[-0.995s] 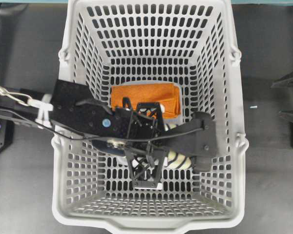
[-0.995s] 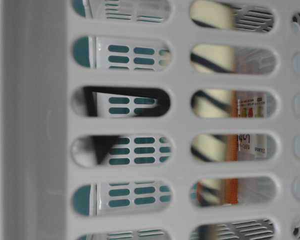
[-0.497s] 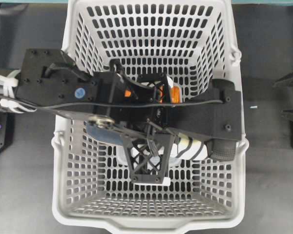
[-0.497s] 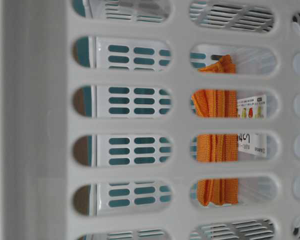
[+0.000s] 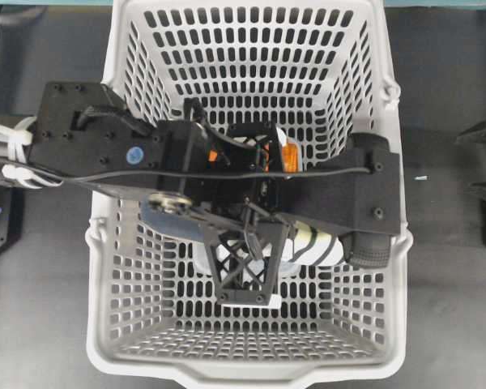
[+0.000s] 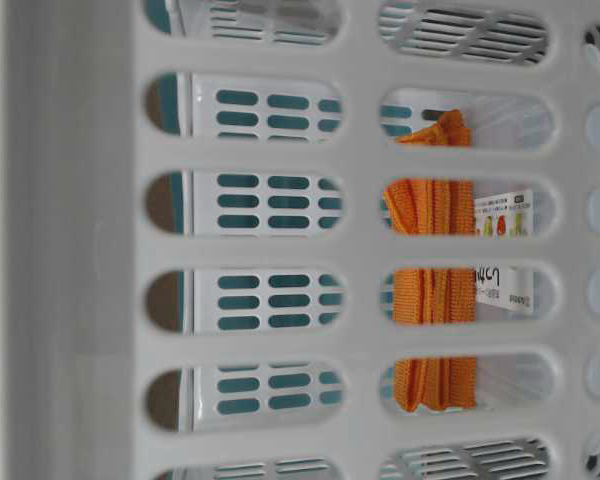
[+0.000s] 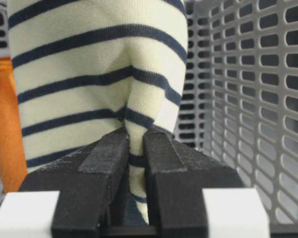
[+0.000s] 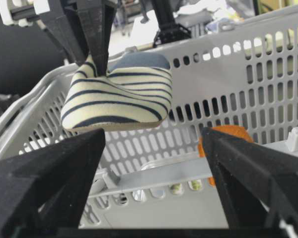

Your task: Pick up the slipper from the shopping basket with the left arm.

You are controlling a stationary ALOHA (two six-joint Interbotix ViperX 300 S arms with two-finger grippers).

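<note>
**Slipper pinched and hanging above the basket rim**

We are holding the slipper (image 7: 89, 84) in our left gripper (image 7: 134, 148), whose jaws are clamping a fold of the striped fabric between them. Seen from the right wrist, the slipper (image 8: 121, 96) is hanging directly below those fingers, its long axis running roughly level, with its cream sole facing down and its dark opening facing up. It is sitting at about the height of the shopping basket (image 8: 268, 34) rim and is touching neither wall nor floor. In the overhead view the left arm (image 5: 146, 162) is reaching across the basket from the left, and the slipper (image 5: 316, 247) is peeking out from under it, its striped end near the right wall and its blue end on the left.

Our right gripper (image 8: 154, 163) is standing wide apart, holding nothing, outside the basket and looking on from the side. The left arm is the only one touching the task's thing.

The folded orange cloth (image 6: 435, 290) is lying on a clear plastic package, well below the slipper. The basket (image 5: 251, 369) is resting on a dark table (image 5: 454, 308). We are judging the pinch to be narrow, on soft fabric alone, so the slipper could swing or slip if we move abruptly.
</note>
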